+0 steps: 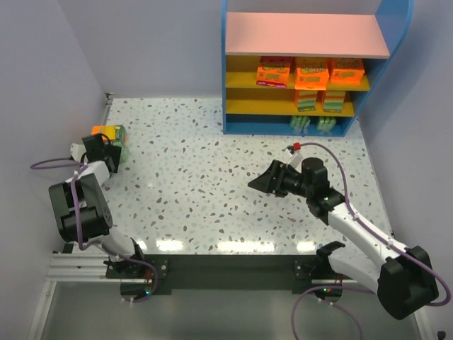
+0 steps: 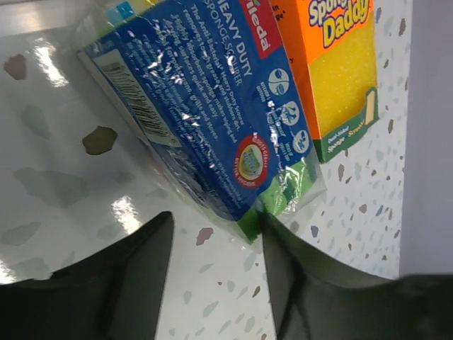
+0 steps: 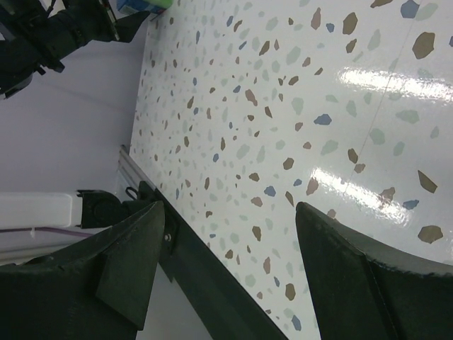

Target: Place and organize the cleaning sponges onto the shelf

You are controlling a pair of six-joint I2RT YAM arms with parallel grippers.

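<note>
In the left wrist view a blue sponge pack (image 2: 205,113) with a green edge lies tilted on the table, with an orange-and-yellow pack (image 2: 340,64) beside it. My left gripper (image 2: 216,234) is open just short of the blue pack, and its right finger (image 2: 297,283) touches the pack's green corner. From above, the left gripper (image 1: 110,147) is at the far left by the orange pack (image 1: 106,130). The shelf (image 1: 304,34) holds several orange packs (image 1: 312,73) on its yellow tiers. My right gripper (image 1: 256,183) is open and empty above mid-table; it also shows in the right wrist view (image 3: 230,212).
The left wall stands close behind the two loose packs. Green sponges (image 1: 315,125) sit on the shelf's bottom tier. The black base rail (image 3: 212,283) runs along the table's near edge. The terrazzo table (image 1: 191,163) spreads between the arms and the shelf.
</note>
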